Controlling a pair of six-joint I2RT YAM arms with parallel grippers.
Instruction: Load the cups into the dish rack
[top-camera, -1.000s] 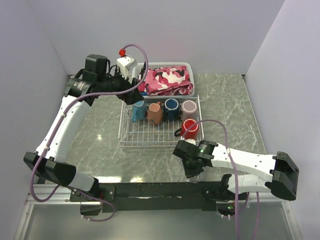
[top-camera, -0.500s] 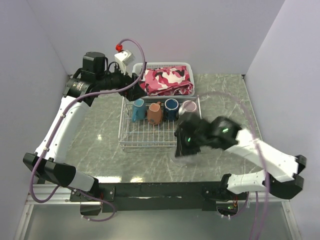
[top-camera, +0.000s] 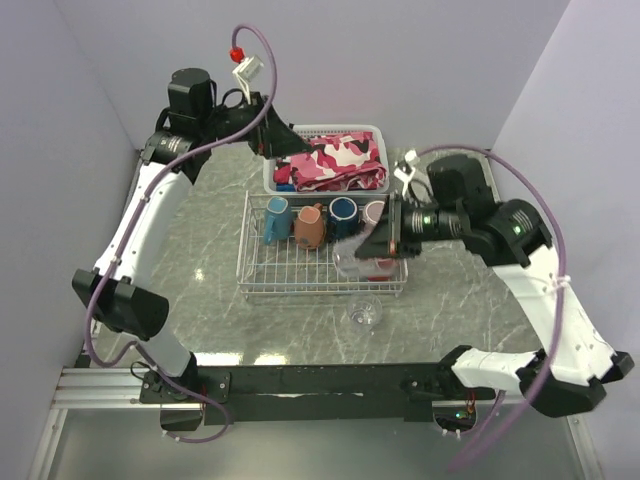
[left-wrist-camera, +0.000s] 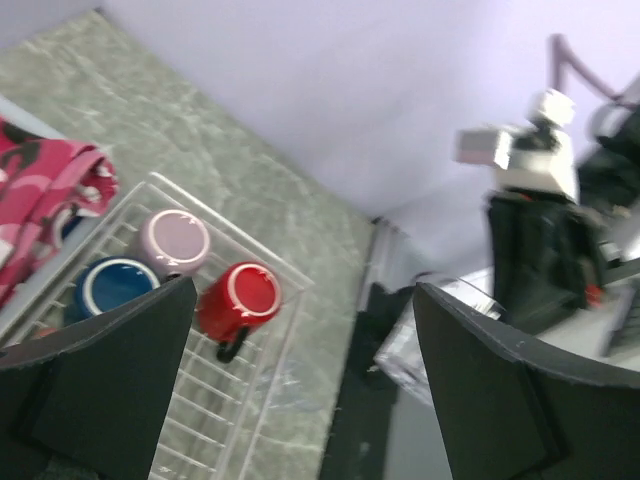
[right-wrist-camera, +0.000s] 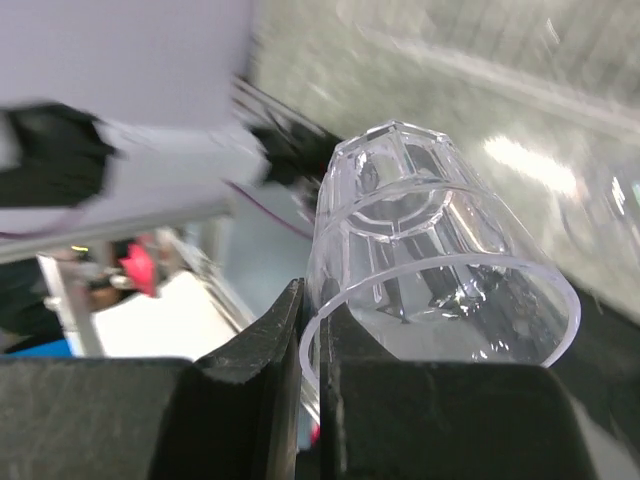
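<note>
The white wire dish rack (top-camera: 290, 275) holds teal (top-camera: 276, 220), terracotta (top-camera: 309, 226), navy (top-camera: 343, 216) and mauve (top-camera: 377, 211) mugs in its back row. A red mug (top-camera: 381, 267) in it is partly hidden. My right gripper (top-camera: 372, 243) is shut on the rim of a clear glass (top-camera: 349, 259), held tilted above the rack's right front; in the right wrist view the glass (right-wrist-camera: 440, 250) is pinched by its wall. A second clear glass (top-camera: 365, 313) stands on the table before the rack. My left gripper (top-camera: 283, 141) is open and empty, high near the basket. Its view shows the red (left-wrist-camera: 240, 300), mauve (left-wrist-camera: 173, 242) and navy (left-wrist-camera: 108, 288) mugs.
A white slotted basket (top-camera: 372, 132) with pink camouflage cloth (top-camera: 335, 160) stands right behind the rack. The marble table (top-camera: 450, 200) is walled by lilac panels on three sides. The arms' black base bar (top-camera: 320, 380) runs along the near edge.
My right arm has lifted a clear glass from the table in front of the rack and swung it up over the rack's right front. My left arm has risen and drawn back toward the basket.
</note>
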